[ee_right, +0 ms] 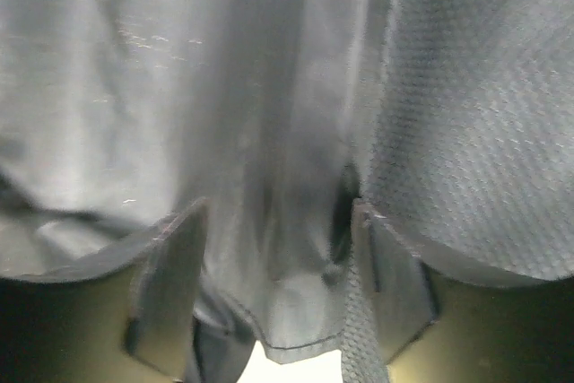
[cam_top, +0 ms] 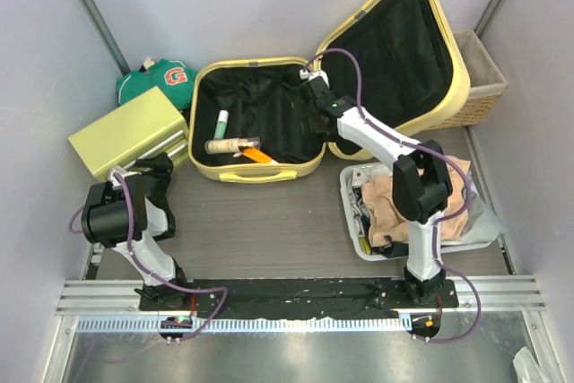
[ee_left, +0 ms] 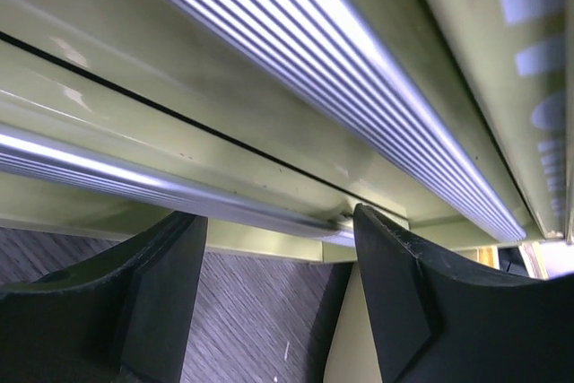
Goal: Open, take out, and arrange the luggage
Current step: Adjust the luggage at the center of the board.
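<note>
Black-fingered, my left gripper [ee_left: 278, 221] stands with jaws apart and nothing between them. It sits low at the front of the yellow-green box [ee_left: 224, 87], fingertips just under its silver ribbed trim. From above, this gripper [cam_top: 154, 168] is at the box's [cam_top: 126, 132] near right corner, on the left of the surface [cam_top: 269, 221].

My right gripper [ee_right: 278, 213] is also apart. A fold of black lining [ee_right: 224, 87] hangs between the fingers, with mesh fabric [ee_right: 475, 114] beside it; I cannot tell whether either finger touches the cloth. From above, this gripper [cam_top: 314, 82] is inside the luggage [cam_top: 260, 172], near the hinge.

Luggage: open, at the far middle of the surface, base flat, lid leaning back to the right. Inside the base lie a green-and-white tube [cam_top: 221, 123], a beige bottle [cam_top: 231, 144] and an orange item [cam_top: 258, 156].

A green garment [cam_top: 157, 81] lies behind the box. A wicker basket [cam_top: 480, 87] stands behind the lid. A white tray [cam_top: 348, 195] of clothes [cam_top: 404, 199] sits near right.
</note>
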`<state>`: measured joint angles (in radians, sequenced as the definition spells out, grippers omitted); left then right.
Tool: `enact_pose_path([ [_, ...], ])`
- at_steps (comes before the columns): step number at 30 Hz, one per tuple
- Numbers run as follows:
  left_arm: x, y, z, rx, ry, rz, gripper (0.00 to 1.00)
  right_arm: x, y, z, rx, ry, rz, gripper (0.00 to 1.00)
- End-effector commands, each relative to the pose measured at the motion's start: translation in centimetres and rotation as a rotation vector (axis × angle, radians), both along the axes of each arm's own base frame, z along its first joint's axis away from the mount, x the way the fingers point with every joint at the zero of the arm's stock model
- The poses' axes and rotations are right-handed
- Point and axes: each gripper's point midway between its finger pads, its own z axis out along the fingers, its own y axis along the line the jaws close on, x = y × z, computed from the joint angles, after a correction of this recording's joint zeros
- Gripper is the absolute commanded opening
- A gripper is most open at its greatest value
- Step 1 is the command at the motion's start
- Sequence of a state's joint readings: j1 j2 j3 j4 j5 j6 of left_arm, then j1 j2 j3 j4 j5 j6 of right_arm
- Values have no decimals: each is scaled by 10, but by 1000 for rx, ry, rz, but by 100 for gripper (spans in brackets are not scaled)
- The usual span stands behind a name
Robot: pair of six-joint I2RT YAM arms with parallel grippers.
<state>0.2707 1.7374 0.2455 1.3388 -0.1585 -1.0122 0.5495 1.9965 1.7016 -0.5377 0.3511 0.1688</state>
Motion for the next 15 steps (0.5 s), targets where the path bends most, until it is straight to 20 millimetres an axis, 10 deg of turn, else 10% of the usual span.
enact_pose_path([
  [1, 9, -8, 51, 89, -186, -61, 70, 10, -27, -4, -211, -22, -103, 64],
  [10, 10, -36, 56, 95, -198, -139, 71, 15, -74, -23, -404, 21, -194, 10],
  [15, 9, -61, 58, 104, -200, -190, 73, 17, -117, -13, -438, 26, -275, 1],
])
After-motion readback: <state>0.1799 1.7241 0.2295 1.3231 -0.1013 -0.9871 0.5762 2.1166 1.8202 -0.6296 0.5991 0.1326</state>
